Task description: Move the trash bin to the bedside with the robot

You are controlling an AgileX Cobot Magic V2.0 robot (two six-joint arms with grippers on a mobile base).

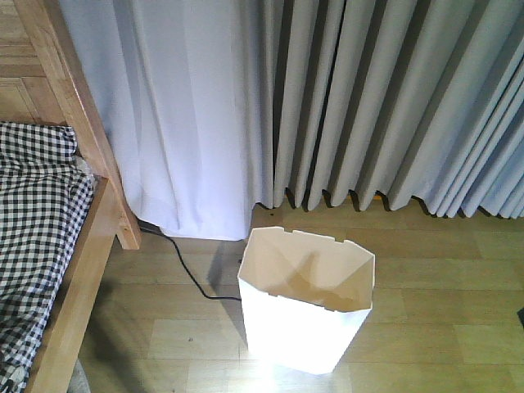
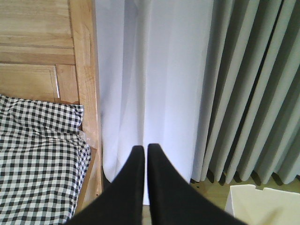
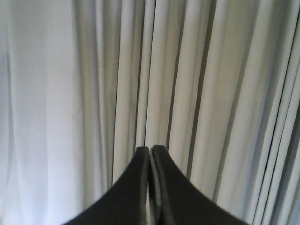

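On the wood floor (image 1: 442,270) right in front of me stands the white trash bin (image 1: 304,307), upright, open, near the bed (image 1: 49,246) but a little apart. Both claws are pinched closed and hold nothing: left gripper (image 2: 146,152), right gripper (image 3: 150,152). I can't tell if it needs more moving. Behind it hang curtains (image 1: 344,98).

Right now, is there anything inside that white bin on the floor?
The trash bin looks empty: the front view shows only bare cream inner walls with a shadow across them. Its near wall hides the very bottom, so something small and flat there cannot be ruled out.
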